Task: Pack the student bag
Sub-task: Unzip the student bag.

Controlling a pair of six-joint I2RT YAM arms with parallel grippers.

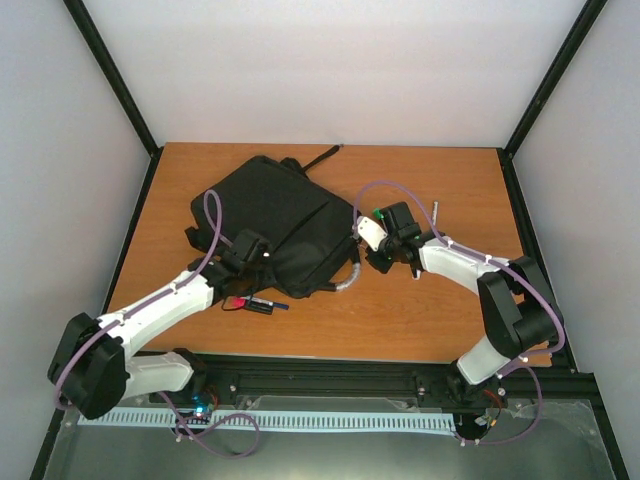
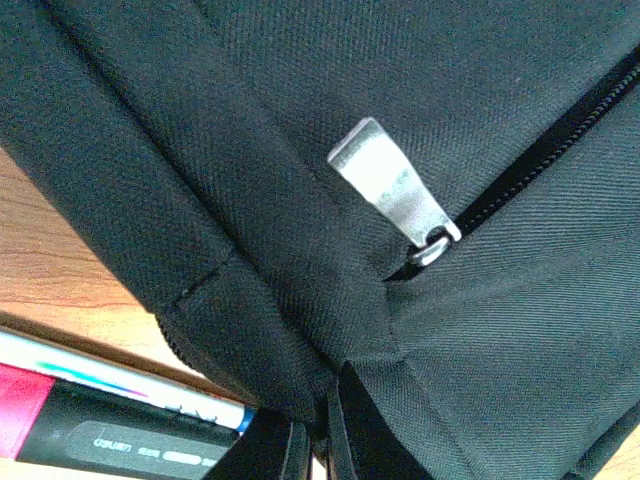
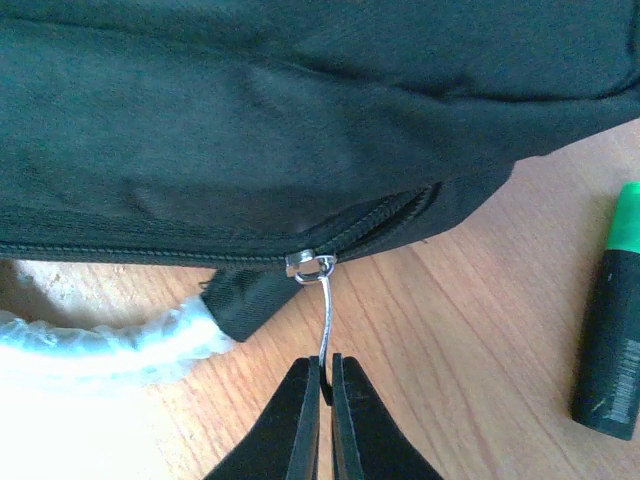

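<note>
On the wooden counter (image 1: 420, 310) the student bag (image 1: 280, 225) lies flat at centre. Right claw (image 3: 322, 365) is nipped tight on the thin zip pull (image 3: 326, 300); left claw (image 2: 320, 435) pinches the bag's hem. 2 risks, I judge: a hard tug slips the pull free, or drags the bag if the hem grip gives

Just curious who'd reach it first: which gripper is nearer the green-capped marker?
Right. The right gripper, shut on the zip pull, has the green-capped marker just beside it; the left gripper sits across the student bag from it.
</note>
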